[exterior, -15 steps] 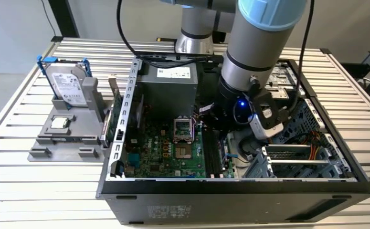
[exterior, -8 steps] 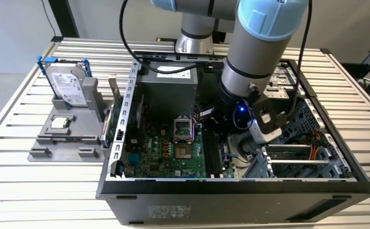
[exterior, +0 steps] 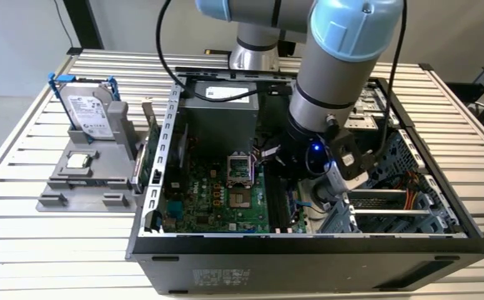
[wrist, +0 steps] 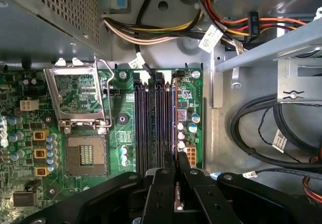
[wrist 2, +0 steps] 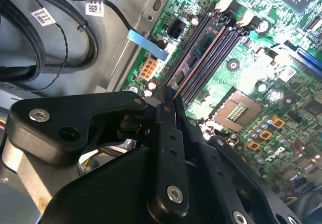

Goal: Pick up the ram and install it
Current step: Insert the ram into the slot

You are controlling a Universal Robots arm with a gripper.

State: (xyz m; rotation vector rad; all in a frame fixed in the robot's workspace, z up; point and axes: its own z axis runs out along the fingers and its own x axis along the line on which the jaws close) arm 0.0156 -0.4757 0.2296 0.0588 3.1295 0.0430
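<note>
The ram (wrist 2: 198, 53) is a thin dark-green stick with black chips, standing on edge in the memory slots (wrist: 151, 128) of the green motherboard (exterior: 217, 200), in the slot farthest from the processor socket. In the first wrist view the ram (wrist: 174, 133) shows edge-on. My gripper (wrist: 177, 183) is down inside the open computer case (exterior: 308, 240), and its black fingers (wrist 2: 168, 133) are pressed together on one end of the stick. In the exterior view the gripper (exterior: 308, 187) sits low over the board, largely hidden by the arm's wrist.
An open processor socket (wrist: 85, 156) with its raised metal frame (wrist: 78, 95) lies beside the slots. Cable bundles (wrist: 261, 128) and a drive cage (exterior: 391, 206) crowd the other side. Outside the case, a grey fixture (exterior: 83, 181) holds a hard drive (exterior: 87, 112) and a processor chip (exterior: 77, 160).
</note>
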